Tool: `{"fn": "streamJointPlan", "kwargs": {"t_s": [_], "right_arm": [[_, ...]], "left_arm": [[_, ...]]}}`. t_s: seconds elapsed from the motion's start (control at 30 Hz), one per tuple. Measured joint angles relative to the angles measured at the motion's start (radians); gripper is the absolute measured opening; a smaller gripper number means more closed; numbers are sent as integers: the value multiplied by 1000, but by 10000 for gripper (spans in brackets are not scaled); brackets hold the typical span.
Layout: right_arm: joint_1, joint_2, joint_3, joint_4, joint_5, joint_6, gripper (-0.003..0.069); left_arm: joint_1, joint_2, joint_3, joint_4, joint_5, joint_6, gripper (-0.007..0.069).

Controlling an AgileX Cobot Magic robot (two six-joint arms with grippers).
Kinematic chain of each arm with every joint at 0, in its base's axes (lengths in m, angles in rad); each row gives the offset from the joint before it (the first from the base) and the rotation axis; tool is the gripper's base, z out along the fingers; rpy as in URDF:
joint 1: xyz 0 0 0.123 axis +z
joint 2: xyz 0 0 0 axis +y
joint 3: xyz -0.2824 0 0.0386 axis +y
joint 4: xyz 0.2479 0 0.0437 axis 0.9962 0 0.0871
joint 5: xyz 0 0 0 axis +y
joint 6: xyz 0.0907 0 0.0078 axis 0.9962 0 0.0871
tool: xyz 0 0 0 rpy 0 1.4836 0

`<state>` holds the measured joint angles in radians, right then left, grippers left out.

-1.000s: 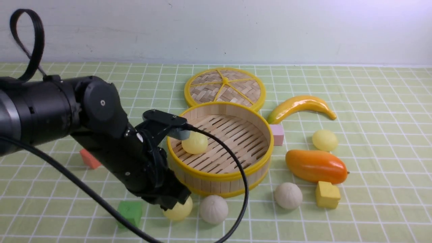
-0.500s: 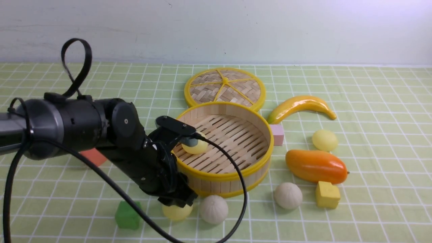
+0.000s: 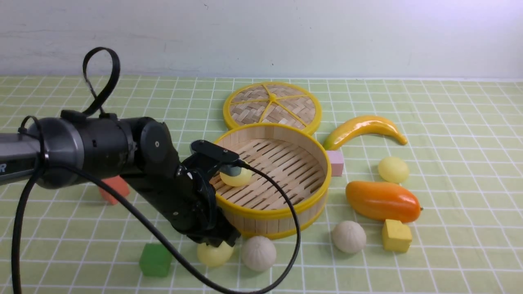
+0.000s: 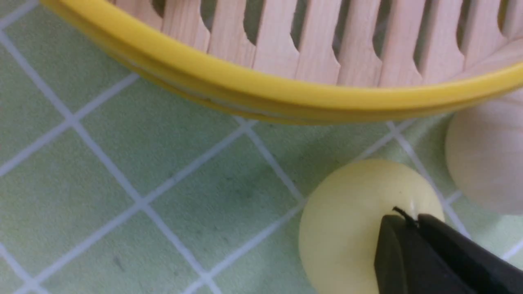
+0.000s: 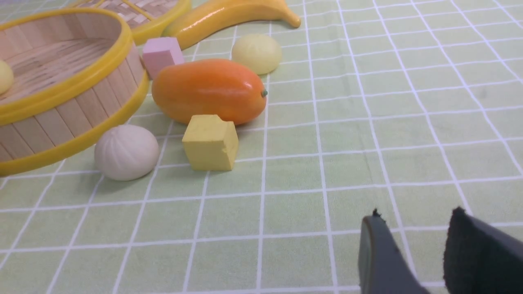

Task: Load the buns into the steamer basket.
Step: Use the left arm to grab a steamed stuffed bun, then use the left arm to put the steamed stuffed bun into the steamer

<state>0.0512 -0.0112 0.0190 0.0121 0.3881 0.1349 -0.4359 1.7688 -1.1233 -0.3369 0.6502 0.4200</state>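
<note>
Five buns are on the green-checked worktop [image 3: 449, 245]: three smooth yellow, two pleated off-white. One yellow bun [image 3: 242, 178] lies inside the steamer basket [image 3: 265, 212], at its 9 o'clock side. Outside it, a yellow one [image 3: 213, 255] sits at 7 o'clock, pleated ones at 6 [image 3: 258, 253] and 5 [image 3: 348, 236], and the last yellow [image 3: 393, 169] at 3. There are four cubes: red [image 3: 115, 188], green [image 3: 155, 260], pink [image 3: 336, 162] and yellow [image 3: 396, 235]. There is also one banana [image 3: 363, 128], one mango [image 3: 382, 201] and one woven lid [image 3: 271, 106]. The left arm's jaws are closed together, tips over the 7 o'clock bun without gripping it. The right arm's jaws stand apart, empty. A white mark [image 3: 2, 168] on the left arm is cut off and unreadable.
</note>
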Motion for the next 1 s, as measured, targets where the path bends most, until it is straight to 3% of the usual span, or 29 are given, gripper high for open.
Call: {"fn": "streamJointPlan", "kwargs": {"t_s": [0.13,0.33,0.67,0.87,1.0], "right_arm": [[0,0,0,0,0,0,241],[0,0,0,0,0,0,241],[0,0,0,0,0,0,241],[0,0,0,0,0,0,241],[0,0,0,0,0,0,241]], "left_arm": [[-1,-98,-64,4,112,-51,-13],[-24,-117,-171,4,88,-43,-13],[-33,189,-369,-18,1,-23,14],[-33,241,-408,-18,21,-23,141],[-33,213,-432,-2,55,-44,307]]}}
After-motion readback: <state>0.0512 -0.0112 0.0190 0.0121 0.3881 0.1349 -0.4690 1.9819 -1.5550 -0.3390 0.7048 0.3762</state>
